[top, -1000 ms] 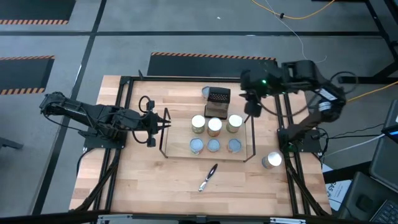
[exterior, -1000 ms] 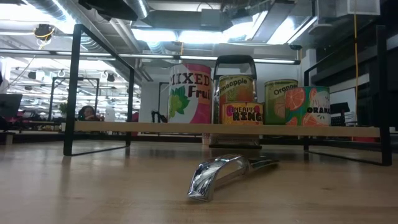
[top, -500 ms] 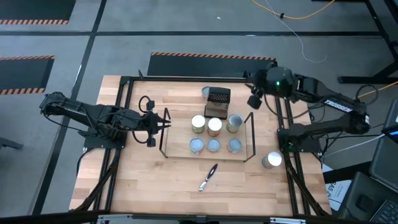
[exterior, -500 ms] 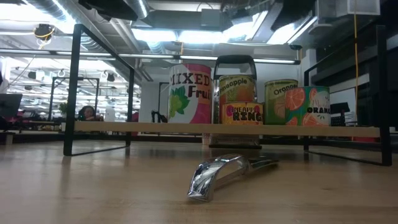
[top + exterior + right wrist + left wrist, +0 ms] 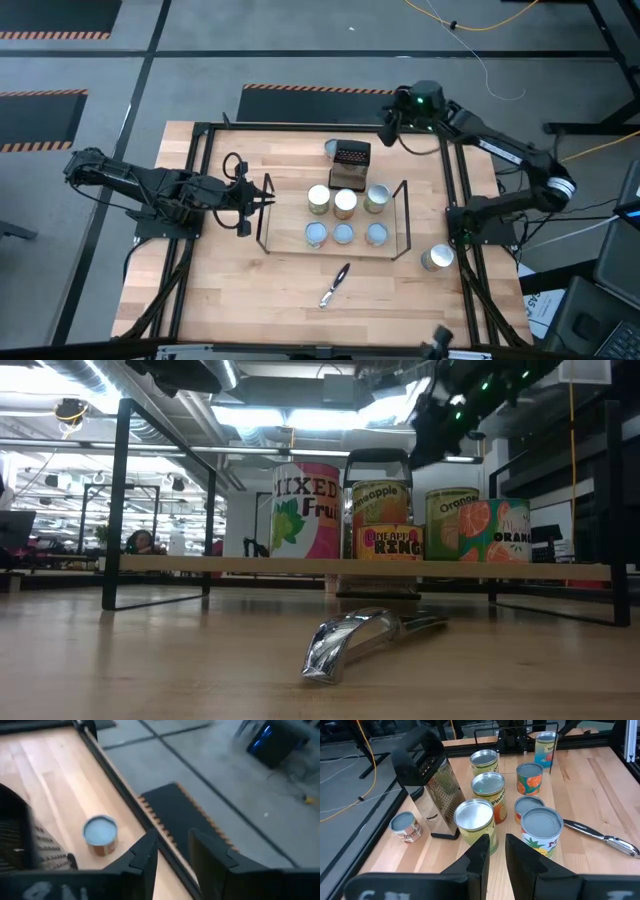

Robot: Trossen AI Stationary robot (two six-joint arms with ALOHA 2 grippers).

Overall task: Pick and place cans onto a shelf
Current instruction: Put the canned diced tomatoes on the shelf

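Several cans (image 5: 345, 203) stand upright in two rows on the shelf (image 5: 266, 215), a black wire rack with a wooden board (image 5: 200, 565). A small red-labelled can (image 5: 100, 835) stands on the table by the far edge, behind a dark grater (image 5: 350, 158). Another can (image 5: 436, 258) stands on the table right of the shelf. My right gripper (image 5: 385, 128) hangs open in the air over the far edge, right of the small can (image 5: 332, 148). My left gripper (image 5: 497, 852) waits left of the shelf, slightly open with nothing between its fingers, pointing at the cans (image 5: 475, 822).
A metal peeler (image 5: 335, 285) lies on the table in front of the shelf. The black outer frame's bars (image 5: 455, 180) run along the table's sides and far edge. Bare wood lies near the front edge (image 5: 250, 300).
My right gripper has swung from above the shelf's far right corner toward the table's far edge and leftward, toward the small can, and has come down; it now shows at the top of the low view. The cans have not moved.
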